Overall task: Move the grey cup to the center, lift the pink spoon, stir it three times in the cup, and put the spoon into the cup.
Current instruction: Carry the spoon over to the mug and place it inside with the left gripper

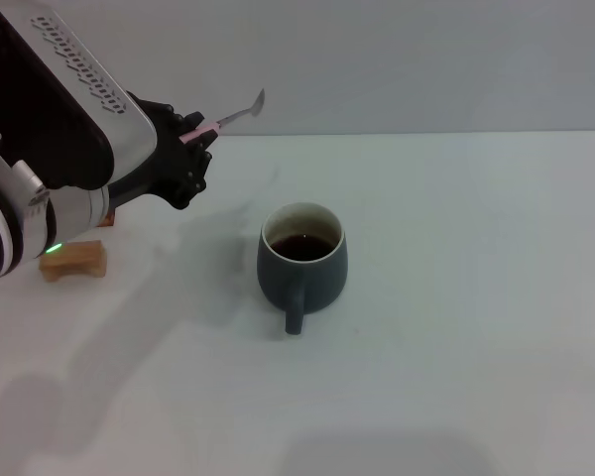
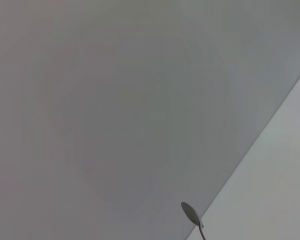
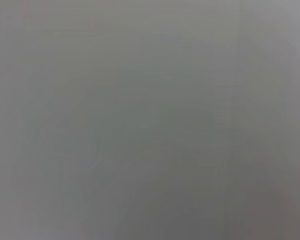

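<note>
The grey cup (image 1: 302, 263) stands near the middle of the white table, handle toward me, with dark liquid inside. My left gripper (image 1: 191, 134) is in the air to the cup's far left, shut on the pink spoon (image 1: 228, 117). The spoon's pink handle sits in the fingers and its metal bowl points up and to the right, well above the table. The left wrist view catches only the spoon bowl (image 2: 191, 215) against the wall. My right gripper is out of view.
A tan wooden block (image 1: 74, 260) lies on the table at the left, under my left arm. The table's far edge meets a grey wall behind the cup.
</note>
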{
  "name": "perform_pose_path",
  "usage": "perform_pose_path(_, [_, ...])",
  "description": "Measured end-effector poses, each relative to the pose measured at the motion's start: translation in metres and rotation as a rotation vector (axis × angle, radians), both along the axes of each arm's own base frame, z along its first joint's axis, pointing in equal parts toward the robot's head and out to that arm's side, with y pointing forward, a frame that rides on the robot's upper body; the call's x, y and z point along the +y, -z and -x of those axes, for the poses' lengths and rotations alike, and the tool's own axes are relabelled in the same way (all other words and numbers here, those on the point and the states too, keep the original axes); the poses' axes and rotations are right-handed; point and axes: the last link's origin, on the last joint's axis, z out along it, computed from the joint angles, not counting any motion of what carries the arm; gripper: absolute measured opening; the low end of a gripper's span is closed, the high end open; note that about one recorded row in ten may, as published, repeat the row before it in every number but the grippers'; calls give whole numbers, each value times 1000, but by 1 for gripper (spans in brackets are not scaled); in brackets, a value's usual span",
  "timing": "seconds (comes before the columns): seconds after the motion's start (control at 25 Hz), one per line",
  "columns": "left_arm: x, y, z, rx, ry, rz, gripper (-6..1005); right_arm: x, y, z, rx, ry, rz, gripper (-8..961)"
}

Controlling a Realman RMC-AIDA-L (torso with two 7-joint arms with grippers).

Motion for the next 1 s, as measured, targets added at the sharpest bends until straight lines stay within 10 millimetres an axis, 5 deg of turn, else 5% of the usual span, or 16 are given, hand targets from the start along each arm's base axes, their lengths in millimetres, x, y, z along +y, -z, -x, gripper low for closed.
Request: perform_pose_path(1.0, [-15, -23, -18, 141, 55, 148, 141, 1, -1, -2, 4, 8, -4, -1])
